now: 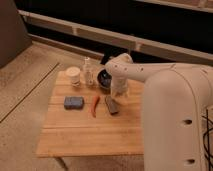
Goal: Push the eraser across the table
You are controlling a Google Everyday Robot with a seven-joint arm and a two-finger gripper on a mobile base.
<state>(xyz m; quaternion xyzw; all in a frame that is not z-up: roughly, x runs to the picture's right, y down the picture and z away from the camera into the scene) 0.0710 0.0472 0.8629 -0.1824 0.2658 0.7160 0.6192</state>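
The eraser, a small dark grey block, lies near the middle of the light wooden table. My gripper hangs from the white arm just behind and to the right of the eraser, close above the tabletop. The arm covers part of the table's right side.
A blue pad lies left of the eraser, and a thin orange-red tool lies between them. At the table's back edge stand a white cup, a small clear bottle and a dark bowl. Concrete floor surrounds the table.
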